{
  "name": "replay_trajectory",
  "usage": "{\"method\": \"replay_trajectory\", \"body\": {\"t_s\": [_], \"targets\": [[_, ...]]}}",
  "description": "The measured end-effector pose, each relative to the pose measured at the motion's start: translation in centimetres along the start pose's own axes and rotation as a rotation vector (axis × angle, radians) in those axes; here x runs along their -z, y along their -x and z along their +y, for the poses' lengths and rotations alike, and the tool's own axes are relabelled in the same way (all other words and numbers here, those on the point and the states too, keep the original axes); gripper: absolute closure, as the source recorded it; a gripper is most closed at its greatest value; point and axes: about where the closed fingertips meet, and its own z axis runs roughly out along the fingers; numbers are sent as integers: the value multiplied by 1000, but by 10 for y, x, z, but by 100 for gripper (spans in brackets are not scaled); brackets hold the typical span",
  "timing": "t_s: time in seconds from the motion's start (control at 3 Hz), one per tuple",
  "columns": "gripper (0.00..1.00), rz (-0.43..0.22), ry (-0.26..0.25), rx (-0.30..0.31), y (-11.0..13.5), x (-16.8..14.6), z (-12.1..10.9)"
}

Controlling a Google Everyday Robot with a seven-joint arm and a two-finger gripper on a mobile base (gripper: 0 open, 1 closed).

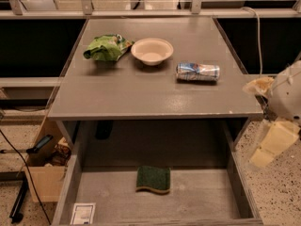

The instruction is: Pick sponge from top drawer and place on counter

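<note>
- A pale speckled terrazzo floor (282, 197) shows at near right and at left.
- An open brown cardboard box (44, 182) stands on it at near left, with a black-handled tool (40, 144) sticking out.
- A thin black cable (22, 166) trails over the left floor.
- Black recessed panels (33, 46) flank far left and right, below a pale horizontal metal rail (42, 14).
- A white cord (257, 32) hangs at far right.
- The end effector (273, 145) hangs at the right edge, over the floor.
</note>
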Motion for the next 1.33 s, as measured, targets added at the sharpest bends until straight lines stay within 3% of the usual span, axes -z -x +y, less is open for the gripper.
{"method": "replay_trajectory", "body": {"t_s": [0.67,1.0,1.33], "targets": [[0,-196,111,8,-17,-57,36],[0,-232,149,4,-23,-83,46],[0,-232,149,4,-23,-83,46]]}}
